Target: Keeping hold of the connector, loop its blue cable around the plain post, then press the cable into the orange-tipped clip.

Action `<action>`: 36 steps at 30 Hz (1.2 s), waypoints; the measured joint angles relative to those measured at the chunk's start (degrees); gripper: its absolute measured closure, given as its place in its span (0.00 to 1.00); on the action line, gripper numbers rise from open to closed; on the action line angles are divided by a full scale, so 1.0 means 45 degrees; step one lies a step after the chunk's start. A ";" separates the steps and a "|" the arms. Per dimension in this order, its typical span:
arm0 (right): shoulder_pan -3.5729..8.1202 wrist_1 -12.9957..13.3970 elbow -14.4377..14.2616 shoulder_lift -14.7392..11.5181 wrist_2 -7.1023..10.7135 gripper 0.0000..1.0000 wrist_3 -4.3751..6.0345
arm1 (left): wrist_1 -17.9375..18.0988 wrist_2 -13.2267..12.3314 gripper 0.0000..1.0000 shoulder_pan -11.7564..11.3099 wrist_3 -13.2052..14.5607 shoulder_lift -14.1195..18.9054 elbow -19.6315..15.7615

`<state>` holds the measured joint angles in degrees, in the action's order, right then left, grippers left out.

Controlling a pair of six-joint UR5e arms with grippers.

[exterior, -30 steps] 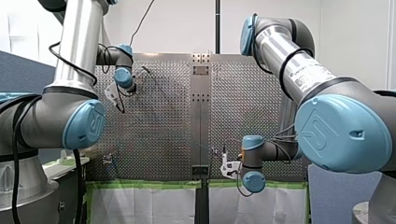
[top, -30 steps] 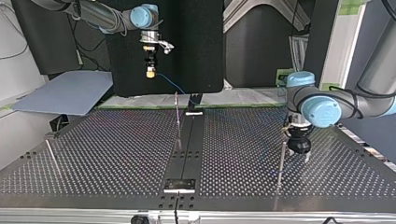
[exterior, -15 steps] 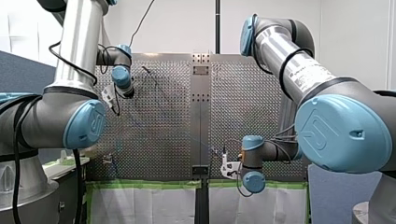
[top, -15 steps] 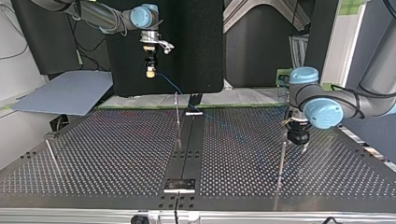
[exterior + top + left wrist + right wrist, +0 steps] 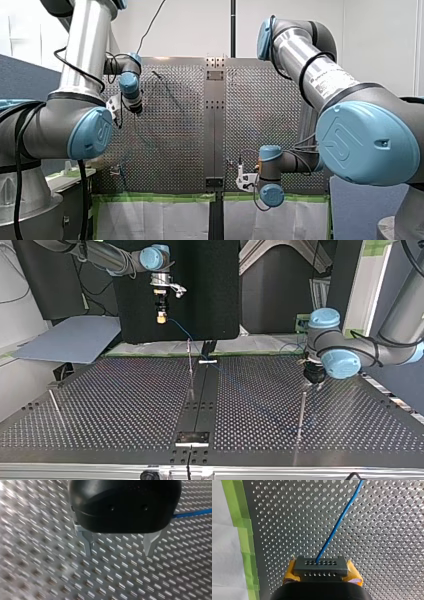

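Right wrist view alone: connector tight in right jaws; left jaws apart.

Connector: dark grey rectangular block with two rows of small holes on its face. It is clamped between the yellow pads of my right gripper, well above the far edge of the perforated table in the top view.

Blue cable: thin, leaves the connector's upper row at mid-block and runs straight away over the table. In the top view it slopes down from the gripper and passes just beside the tip of a thin upright post next to the centre strip. Beyond that it shows only faintly toward that view's right.

Orange tip on any post: cannot tell.
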<state>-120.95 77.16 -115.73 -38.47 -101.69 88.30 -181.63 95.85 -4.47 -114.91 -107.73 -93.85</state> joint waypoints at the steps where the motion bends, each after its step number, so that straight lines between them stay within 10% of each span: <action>1: 0.0003 0.0001 0.0001 0.0001 0.0010 1.00 0.0003 | -0.0167 0.0062 0.00 -0.0011 0.0044 -0.0155 0.0000; 15: 0.0006 -0.0016 0.0003 0.0004 0.0040 1.00 -0.0022 | -0.1667 0.0114 0.00 -0.0246 -0.0319 -0.0502 -0.0013; 36: -0.0002 -0.0017 0.0006 0.0028 0.0037 1.00 -0.0068 | 0.0707 -0.2186 0.00 -0.0947 -0.2873 -0.0499 -0.1026</action>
<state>-120.96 77.09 -115.70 -38.34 -101.52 88.00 -178.45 86.01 -8.73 -127.84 -109.98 -98.47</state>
